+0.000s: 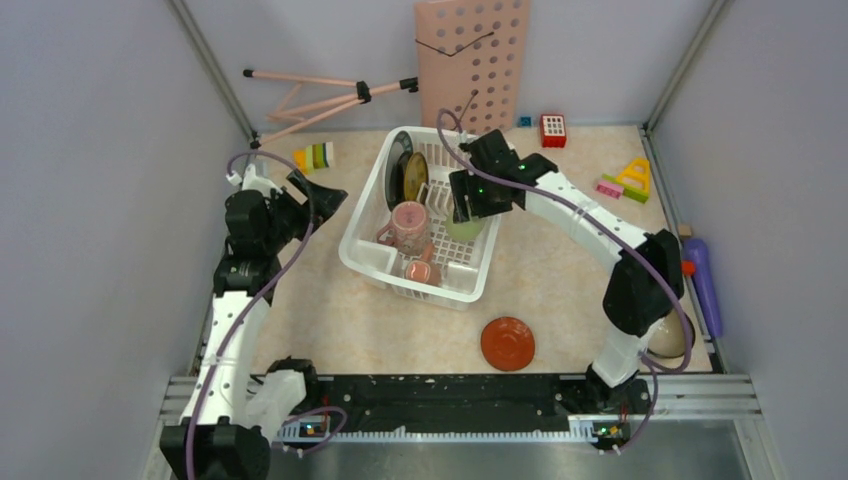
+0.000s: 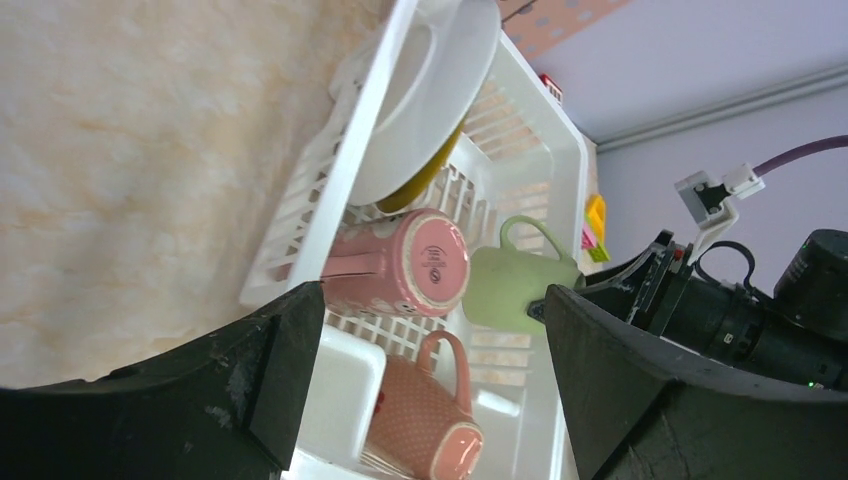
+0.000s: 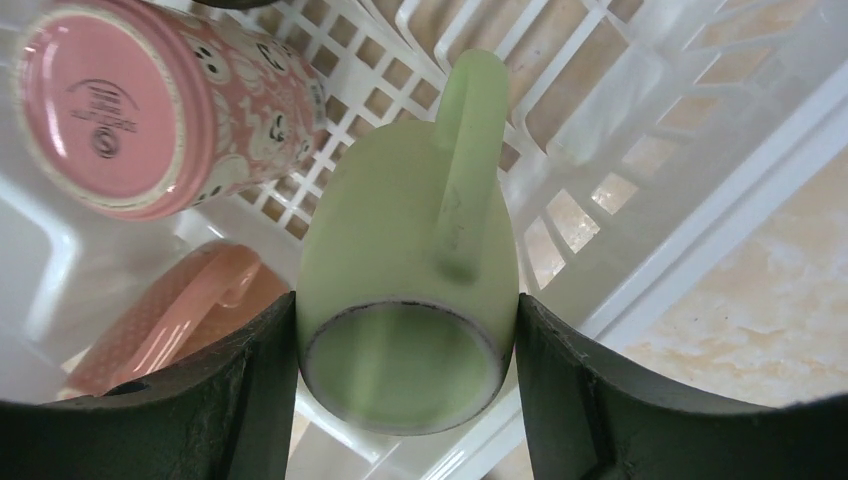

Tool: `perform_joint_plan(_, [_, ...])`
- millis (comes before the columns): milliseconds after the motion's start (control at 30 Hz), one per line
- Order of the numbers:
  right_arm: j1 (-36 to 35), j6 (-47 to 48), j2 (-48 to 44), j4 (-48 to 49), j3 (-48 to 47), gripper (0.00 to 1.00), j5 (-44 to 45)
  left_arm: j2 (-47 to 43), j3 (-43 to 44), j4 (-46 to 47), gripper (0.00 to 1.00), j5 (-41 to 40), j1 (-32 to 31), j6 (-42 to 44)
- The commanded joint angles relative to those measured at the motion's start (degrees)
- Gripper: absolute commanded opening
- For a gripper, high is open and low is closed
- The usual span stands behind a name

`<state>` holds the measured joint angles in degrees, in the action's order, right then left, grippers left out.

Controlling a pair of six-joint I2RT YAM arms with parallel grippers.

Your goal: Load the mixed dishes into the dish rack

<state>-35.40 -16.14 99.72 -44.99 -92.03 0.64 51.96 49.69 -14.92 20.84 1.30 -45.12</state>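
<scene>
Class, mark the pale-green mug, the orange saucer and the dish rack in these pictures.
pale-green mug (image 3: 380, 250): right wrist view, on its side wall next to the handle.
orange saucer (image 1: 507, 343): top view, on its centre.
dish rack (image 1: 450, 290): top view, on its near wall.

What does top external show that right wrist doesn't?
Only top external: the orange saucer on the table outside the dish rack, the plates standing on edge at the rack's far end, the left end effector left of the rack, and the pink perforated board.
Only right wrist: the right end effector closed on the pale-green mug, whose base faces the camera.
Both: the rack, with the pink mug and the dotted mug in it.
</scene>
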Motion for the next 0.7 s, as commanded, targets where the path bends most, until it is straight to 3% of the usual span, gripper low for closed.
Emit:
perform_joint_plan(0, [-2.1,1.9,1.4,2.2,-2.6,0.12,3.0,-2.2,0.0,-0.4,0.86,-5.9,0.5,3.5])
perform_joint_plan(267, [-6.4,2.5,7.6,1.9,-2.5,0.20,5.9,-5.0,-2.5,2.0,0.86,-5.3,0.5,3.6])
perform_joint_plan(433, [-7.2,1.4,6.0,3.7,0.7,0.27,2.7,-5.1,-2.5,1.9,0.86,-4.6,0.5,3.8])
perform_joint_plan(500, [-7.2,1.2,4.7,4.7,2.0,0.38,1.9,-5.0,-2.5,1.8,0.86,-4.5,0.5,4.0])
perform_joint_plan(667, [-7.2,1.3,2.5,5.1,3.4,0.88,2.6,-4.8,-2.9,1.9,0.85,-3.5,0.5,4.2])
